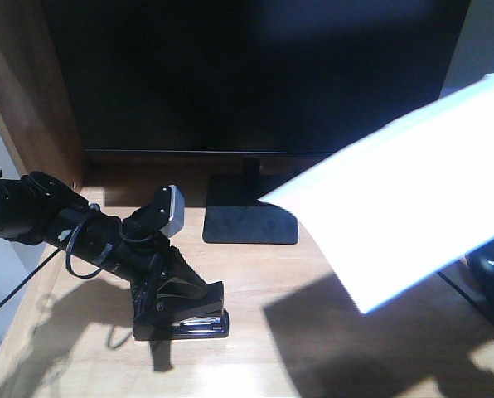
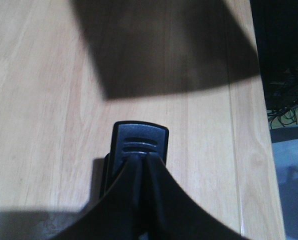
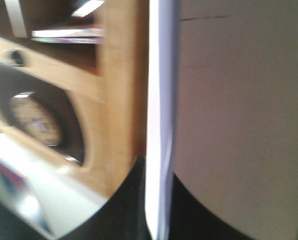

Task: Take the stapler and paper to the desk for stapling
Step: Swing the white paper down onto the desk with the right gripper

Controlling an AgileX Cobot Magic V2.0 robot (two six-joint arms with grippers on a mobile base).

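Note:
The black stapler (image 1: 199, 322) rests on the light wood desk (image 1: 313, 356), left of centre. My left gripper (image 1: 174, 297) is shut on it from above. In the left wrist view the stapler's ribbed end (image 2: 140, 142) pokes out past my closed fingertips, and the left gripper (image 2: 141, 161) pinches its top. The white paper (image 1: 404, 207) hangs tilted in the air over the desk's right side and casts a big shadow. The right wrist view shows the paper (image 3: 156, 100) edge-on, with my right gripper (image 3: 158, 200) shut on it. The right gripper is out of the front view.
A dark monitor (image 1: 255, 75) fills the back, its flat black base (image 1: 249, 225) on the desk. A darker wood side panel (image 1: 31, 91) stands at the left. A black object (image 1: 489, 261) lies at the right edge. Cables (image 2: 284, 100) hang beyond the desk's edge.

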